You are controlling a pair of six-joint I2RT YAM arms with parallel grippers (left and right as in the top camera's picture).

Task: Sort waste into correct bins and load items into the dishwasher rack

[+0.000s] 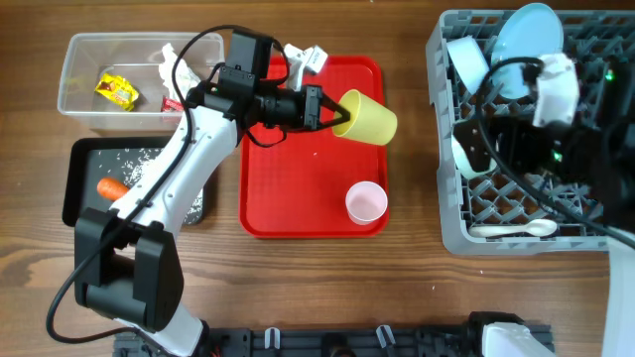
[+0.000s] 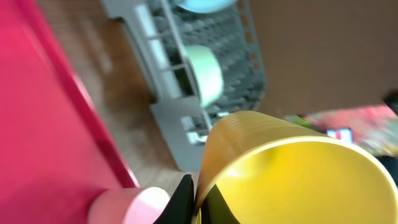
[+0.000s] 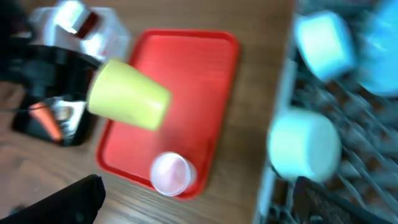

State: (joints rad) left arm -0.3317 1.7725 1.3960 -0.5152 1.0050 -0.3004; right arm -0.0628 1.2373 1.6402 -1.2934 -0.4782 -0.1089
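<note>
My left gripper (image 1: 337, 112) is shut on the rim of the yellow cup (image 1: 369, 117), which hangs on its side over the red tray's far right part. In the left wrist view one black finger (image 2: 183, 202) lies outside the cup wall (image 2: 298, 168) and the other inside. The pink cup (image 1: 366, 203) stands on the tray. The grey rack (image 1: 451, 233) holds the blue plate (image 1: 526, 35), two bowls (image 1: 466, 59) (image 1: 466, 157) and a white spoon (image 1: 516, 230). My right gripper (image 3: 193, 208) hangs open over the rack's left side, holding nothing.
The red tray (image 1: 268, 198) lies mid-table. At the left, a clear tub (image 1: 74, 94) holds wrappers (image 1: 117, 91) and tissue (image 1: 164, 59). A black tray (image 1: 79, 188) in front of it holds a carrot (image 1: 111, 187) and rice (image 1: 139, 159).
</note>
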